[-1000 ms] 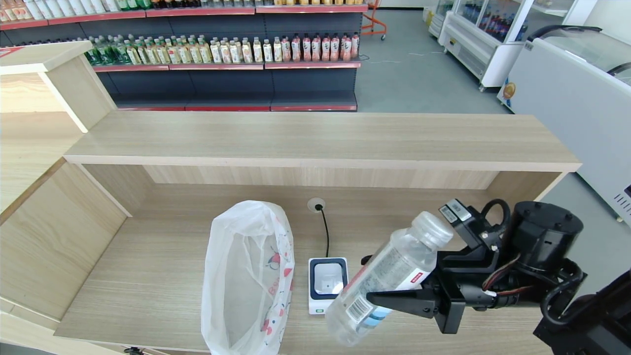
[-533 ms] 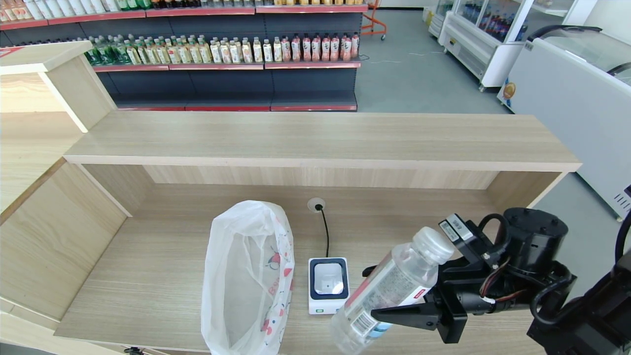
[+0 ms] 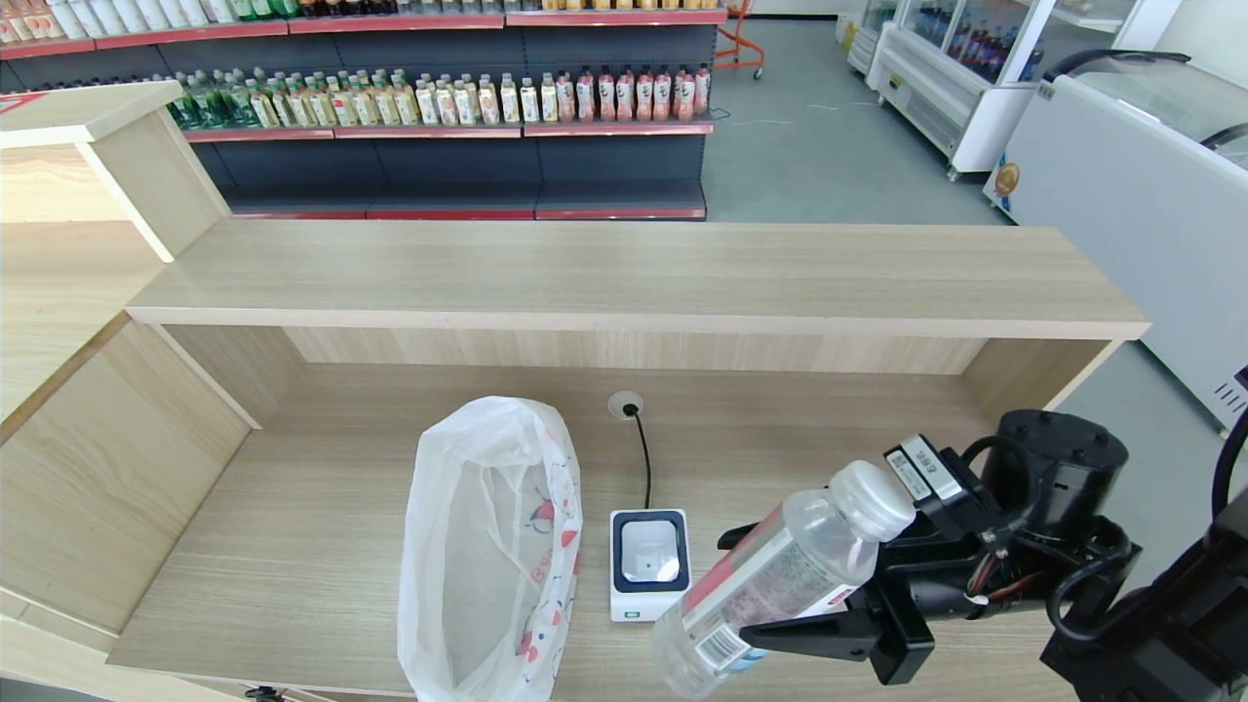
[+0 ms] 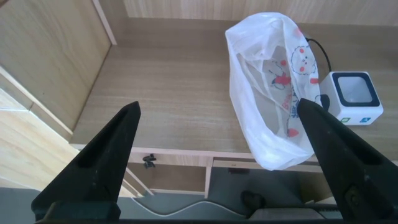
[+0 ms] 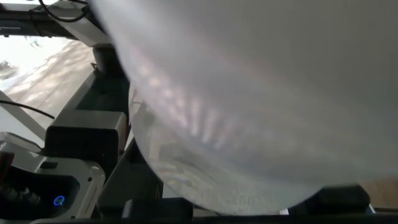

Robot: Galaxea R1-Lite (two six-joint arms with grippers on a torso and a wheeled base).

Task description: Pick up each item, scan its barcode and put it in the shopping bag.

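A clear plastic bottle [image 3: 785,565] with a white, red and blue label is held tilted over the counter's right front, cap up and to the right, barcode near its lower end. My right gripper [image 3: 736,588] is shut on the bottle's middle, just right of the white barcode scanner [image 3: 648,563]. In the right wrist view the bottle [image 5: 249,93] looms close. The white shopping bag [image 3: 487,546] stands open to the left of the scanner. My left gripper [image 4: 219,106] is open above the counter's front edge, with the bag [image 4: 273,93] and the scanner [image 4: 354,96] beyond it.
The scanner's black cable [image 3: 643,458] runs back to a hole in the wooden counter [image 3: 292,546]. A raised ledge [image 3: 634,273] borders the back and a side wall [image 3: 117,468] the left. Drink shelves and freezers stand in the room behind.
My right gripper has lowered with the bottle and drifted slightly right, towards the counter's front edge. The bottle now lies a bit flatter. Bag and scanner are unmoved.
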